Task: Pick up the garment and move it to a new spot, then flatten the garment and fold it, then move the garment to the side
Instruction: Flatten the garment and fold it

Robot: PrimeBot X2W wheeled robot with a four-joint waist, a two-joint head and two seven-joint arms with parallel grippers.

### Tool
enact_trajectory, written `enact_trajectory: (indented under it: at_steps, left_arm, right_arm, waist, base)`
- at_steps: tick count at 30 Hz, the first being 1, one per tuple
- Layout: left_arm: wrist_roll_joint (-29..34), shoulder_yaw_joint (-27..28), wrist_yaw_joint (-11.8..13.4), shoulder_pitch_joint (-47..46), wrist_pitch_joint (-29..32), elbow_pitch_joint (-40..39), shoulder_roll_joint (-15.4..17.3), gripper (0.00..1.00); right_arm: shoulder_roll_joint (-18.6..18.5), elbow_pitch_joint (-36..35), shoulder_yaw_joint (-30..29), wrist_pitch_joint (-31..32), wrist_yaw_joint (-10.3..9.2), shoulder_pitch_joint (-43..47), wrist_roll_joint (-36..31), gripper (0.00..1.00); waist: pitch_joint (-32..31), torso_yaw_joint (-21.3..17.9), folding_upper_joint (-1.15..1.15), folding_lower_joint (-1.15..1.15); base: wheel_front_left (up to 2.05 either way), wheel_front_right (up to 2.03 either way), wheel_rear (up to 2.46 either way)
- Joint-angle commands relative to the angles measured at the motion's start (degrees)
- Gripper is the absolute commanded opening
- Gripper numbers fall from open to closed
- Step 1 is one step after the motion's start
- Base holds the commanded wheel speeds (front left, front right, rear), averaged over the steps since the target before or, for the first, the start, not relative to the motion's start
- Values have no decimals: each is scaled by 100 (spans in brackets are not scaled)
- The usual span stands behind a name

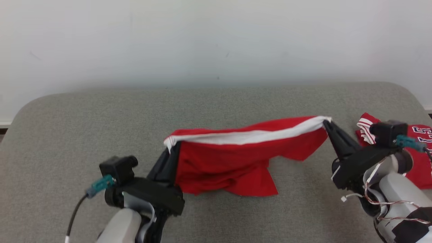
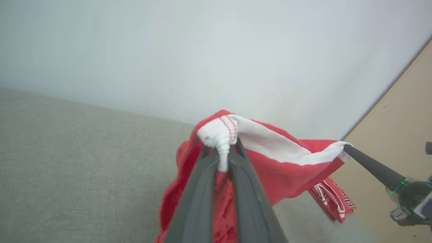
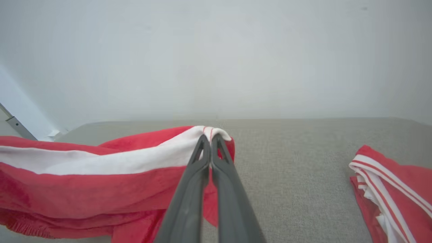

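Your left gripper [image 1: 171, 147] and right gripper [image 1: 326, 122] are clamping the garment's [image 1: 222, 165] band [image 1: 249, 136] above the bench [image 1: 101, 118]; pulling them apart is probably risking a slip.

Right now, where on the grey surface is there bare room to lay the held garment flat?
Bare: the wide patch of the grey surface left of the left gripper, and the strip between the garment and the wall. Crowded: the right end, where the right gripper sits close to the red jersey.
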Motion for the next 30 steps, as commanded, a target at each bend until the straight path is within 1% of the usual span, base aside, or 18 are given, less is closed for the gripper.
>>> enact_trajectory:
  at_steps: [1,4,7,10,11,12,15,18,20,22,23,24,27,30]
  left_arm:
    - [-50,44,6,-107,16,-43,-6,0]
    - [-158,164,77,-406,91,-171,-10,0]
    - [-277,306,101,-741,189,-246,29,0]
    - [-256,441,121,-1157,278,-217,200,0]
    - [-302,537,109,-1496,333,-160,307,0]
    - [-299,587,102,-1700,351,-118,377,0]
    - [-265,735,87,-2390,437,-33,607,0]
    - [-307,937,83,-3192,464,-2,803,0]
    - [-369,1120,143,-3796,429,-45,887,0]
    - [-440,1228,130,-4317,449,-78,924,0]
    - [-406,1258,123,-4594,431,-90,995,0]
    - [-406,1258,123,-4594,431,-90,995,0]
    - [-391,1384,112,-5281,251,-87,1075,0]
    - [-301,1440,99,-5697,7,-96,1070,0]
  right_arm:
    - [-34,-86,-62,22,-15,-62,-86,0]
    - [-28,-473,-319,189,-15,-181,-313,0]
    - [116,-773,-505,439,-15,-434,-527,0]
    - [249,-885,-524,699,-16,-888,-758,0]
    - [361,-829,-457,843,-16,-1296,-870,0]
    - [400,-772,-423,888,-16,-1544,-926,0]
    - [494,-529,-399,881,-16,-2471,-1157,0]
    - [608,-225,-396,718,-16,-3477,-1487,0]
    - [669,-50,-449,529,-16,-4219,-1724,0]
    - [740,148,-567,242,-16,-4840,-1958,0]
    - [764,248,-664,55,-16,-5129,-2083,0]
    - [764,248,-664,55,-16,-5129,-2083,0]
    - [903,527,-991,-557,-16,-5811,-2474,0]
    - [991,761,-1332,-902,-16,-6220,-2951,0]
  waist:
    - [-16,29,0,1]
    - [115,-7,0,1]
    - [370,-106,0,1]
    - [734,-249,0,1]
    - [1035,-351,0,1]
    - [1197,-396,0,1]
    - [1802,-554,0,1]
    - [2471,-698,0,1]
    - [2962,-782,0,1]
    - [3374,-846,0,1]
    - [3551,-866,0,1]
    - [3551,-866,0,1]
    - [3940,-921,0,1]
    - [4196,-949,0,1]
  base:
    - [0,0,0]
    - [0,0,0]
    - [0,0,0]
    - [0,0,0]
    - [0,0,0]
    - [0,0,0]
    - [0,0,0]
    - [0,0,0]
    - [0,0,0]
    - [0,0,0]
    - [0,0,0]
    - [0,0,0]
    - [0,0,0]
    - [0,0,0]
